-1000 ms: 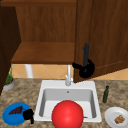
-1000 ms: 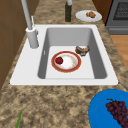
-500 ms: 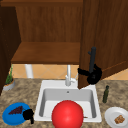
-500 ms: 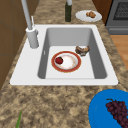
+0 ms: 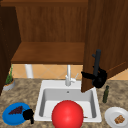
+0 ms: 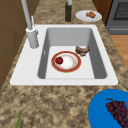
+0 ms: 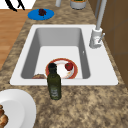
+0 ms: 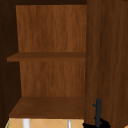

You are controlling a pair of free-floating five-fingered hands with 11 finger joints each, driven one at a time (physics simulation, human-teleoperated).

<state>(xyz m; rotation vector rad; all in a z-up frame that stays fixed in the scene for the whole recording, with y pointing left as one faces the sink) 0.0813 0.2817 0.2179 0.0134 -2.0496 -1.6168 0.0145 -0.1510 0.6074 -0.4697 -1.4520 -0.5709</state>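
My right hand is shut on the lower end of the black bar handle of the wall cabinet's right door, which stands swung out over the sink's right side. The same hand and handle show at the bottom of the upper view. The cabinet shelf is bare. My left hand hangs by the right edge of a blue plate of dark grapes, holding nothing, its fingers relaxed.
The white sink holds a red-rimmed plate with a red fruit and a brown item. A faucet stands behind. Right of the sink are a green bottle and a white plate. A red round shape fronts the sink.
My right hand has moved right and down with the door handle, and the cabinet door has swung with it. The left hand has stayed put.
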